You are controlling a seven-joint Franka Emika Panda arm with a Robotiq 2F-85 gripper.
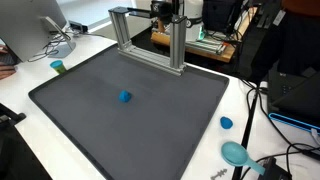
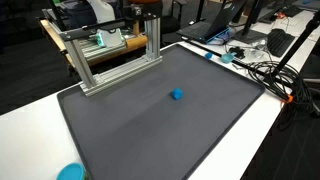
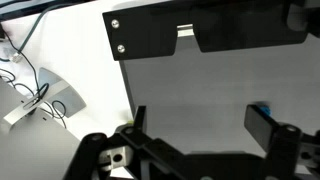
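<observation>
– Fingers [image 3: 138, 120] first: how do they stand?
– Spread wide, gripping nothing. In the wrist view the gripper [image 3: 200, 128] comes in from 6 o'clock, with one finger at 7 o'clock and its mate at 4 o'clock. Only bare grey mat [image 3: 190, 85] shows in the gap.
– And the blue block [image 1: 125, 97]?
– Lying alone on the mat in both exterior views, apart from everything. In an exterior view it sits a little toward 9 o'clock of the mat's middle, with the aluminium frame [image 1: 150, 40] at its 1 o'clock, well apart. In an exterior view the block [image 2: 176, 95] lies just toward 1 o'clock of the middle, and the frame [image 2: 110, 55] stands at its 10 o'clock.
– Does the wrist camera catch it?
– A scrap of blue [image 3: 262, 107] peeks over the tip of the 4 o'clock finger. Whether it is the block, or touches the finger, I cannot tell.
– What else is about?
– Off the mat, on the white table [image 1: 20, 100], there is a green tub with a blue cap [image 1: 58, 67] by the mat's 10 o'clock corner and a small blue lump [image 1: 226, 123] at its 4 o'clock. A black plate [image 3: 200, 30] with two screws fills 12 o'clock of the wrist view.
</observation>
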